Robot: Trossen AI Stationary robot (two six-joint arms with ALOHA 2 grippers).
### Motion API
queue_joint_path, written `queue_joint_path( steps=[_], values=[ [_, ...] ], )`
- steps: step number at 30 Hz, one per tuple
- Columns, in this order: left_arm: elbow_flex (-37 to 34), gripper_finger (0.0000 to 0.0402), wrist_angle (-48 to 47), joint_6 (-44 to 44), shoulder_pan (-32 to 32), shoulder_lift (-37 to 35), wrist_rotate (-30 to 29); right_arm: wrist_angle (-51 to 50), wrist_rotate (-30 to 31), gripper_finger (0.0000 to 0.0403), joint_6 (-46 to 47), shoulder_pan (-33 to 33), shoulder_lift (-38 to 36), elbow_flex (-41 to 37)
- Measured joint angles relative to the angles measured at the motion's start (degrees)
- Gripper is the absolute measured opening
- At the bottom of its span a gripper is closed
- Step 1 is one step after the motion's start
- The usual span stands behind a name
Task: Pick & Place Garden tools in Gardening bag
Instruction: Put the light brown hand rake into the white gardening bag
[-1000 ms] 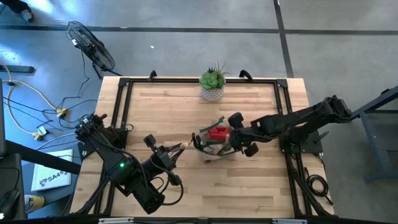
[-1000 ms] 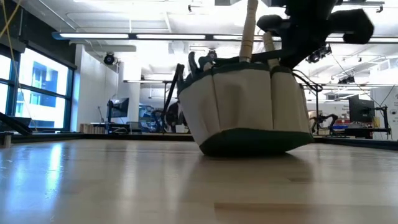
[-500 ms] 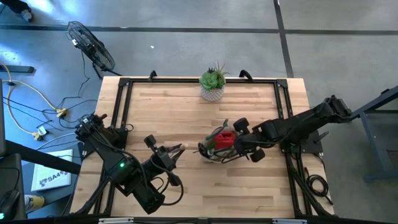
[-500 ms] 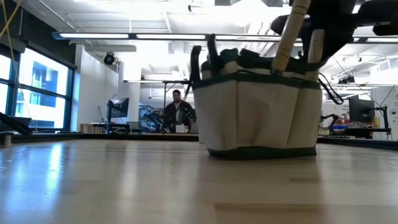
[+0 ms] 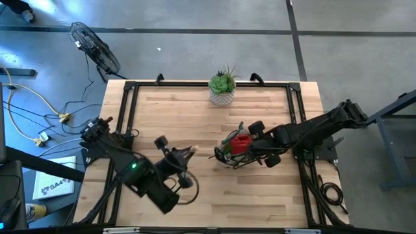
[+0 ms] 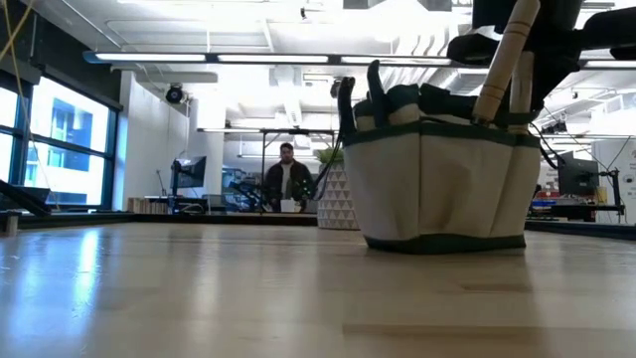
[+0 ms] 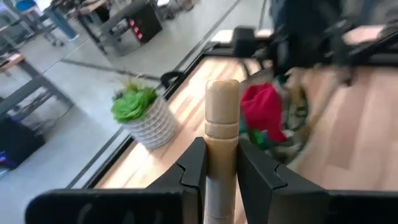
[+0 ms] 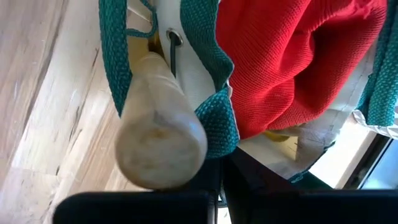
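The tan gardening bag (image 5: 233, 148) with dark green trim stands on its base (image 6: 444, 242) right of the table's middle. It holds a red knit item (image 8: 292, 56), dark tool grips (image 6: 376, 88) and a wooden-handled tool (image 6: 505, 58) standing in an outer pocket. My right gripper (image 5: 244, 149) reaches in from the table's right and is shut on the bag's rim. My left gripper (image 5: 187, 154) is left of the bag, shut on another wooden-handled tool (image 7: 222, 124). That tool's metal end is hidden. My left gripper pinches the wooden handle (image 7: 221, 163) between its two fingers, a little back from the rounded free end (image 7: 222, 93). The handle runs along the fingers and points at the bag, roughly level and clear of the table. My right gripper pinches the bag's green-trimmed rim (image 8: 217, 127) on the side toward the table's right, beside the pocketed wooden handle (image 8: 158, 134). The fingers come in from the right. The bag stands upright on the table.
A green succulent in a white pot (image 5: 222, 89) stands at the table's far edge, behind the bag. A dark frame (image 5: 195, 84) runs round the tabletop. A person (image 6: 286, 177) shows in the room beyond the table. Bare wood lies toward the near edge.
My right gripper has drawn the bag toward the table's right edge. The bag, tipped up on one edge a second ago, now stands level on its base. My left gripper has barely moved with its wooden-handled tool.
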Motion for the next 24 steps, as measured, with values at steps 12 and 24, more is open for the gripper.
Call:
queue_joint_path(
  steps=[12, 24],
  values=[
    [-0.01, 0.0053, -3.14, 2.82, 5.27, 0.00, 5.38, 0.00, 0.02, 0.0003, 1.69, 6.48, 0.00, 0.00],
    [0.00, 0.0053, -2.76, 8.81, 11.05, 0.00, 5.69, 0.15, 1.49, 0.0003, 5.56, 11.86, 0.00, 0.00]
  ],
)
